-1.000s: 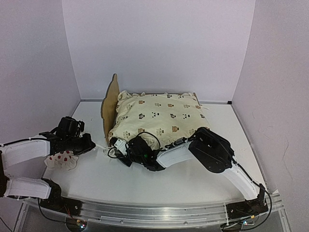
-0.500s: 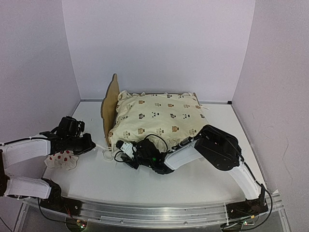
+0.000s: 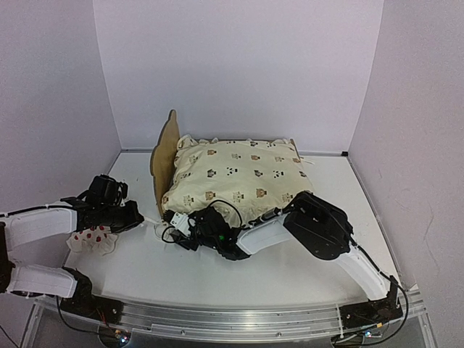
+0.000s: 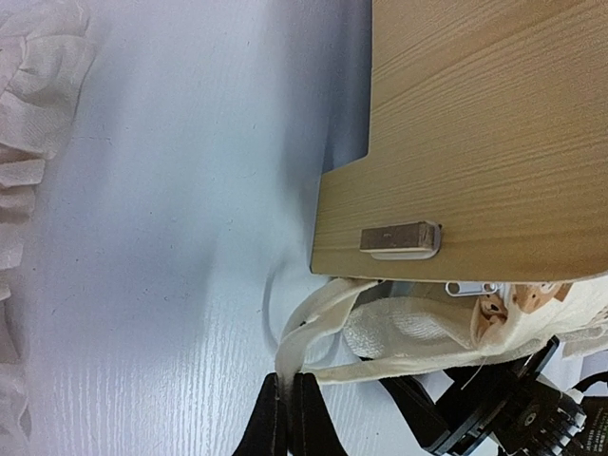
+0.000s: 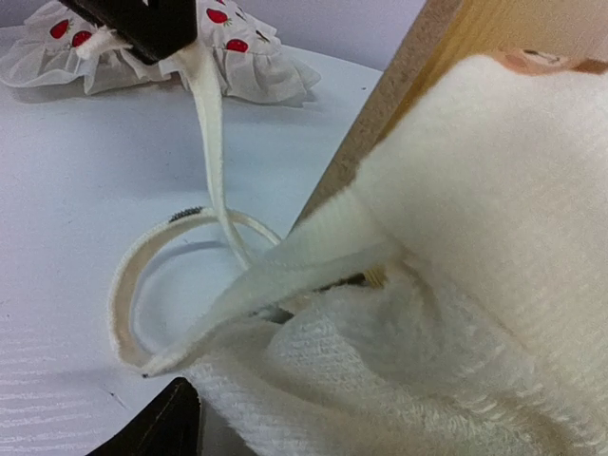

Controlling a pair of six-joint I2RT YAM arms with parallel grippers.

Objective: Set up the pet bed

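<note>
L gripper (image 4: 289,399) pinched tight on cream strap (image 5: 211,133) that runs from cushion (image 3: 239,177) at near-left corner of pet bed (image 3: 164,156). R gripper (image 3: 183,233) at same corner, against cushion fabric; jaws part open, one finger (image 5: 166,423) in view. Bed sits on table (image 3: 290,268) toward far side, headboard left, cushion on top. Red-spotted pillow (image 3: 93,239) near left.
</note>
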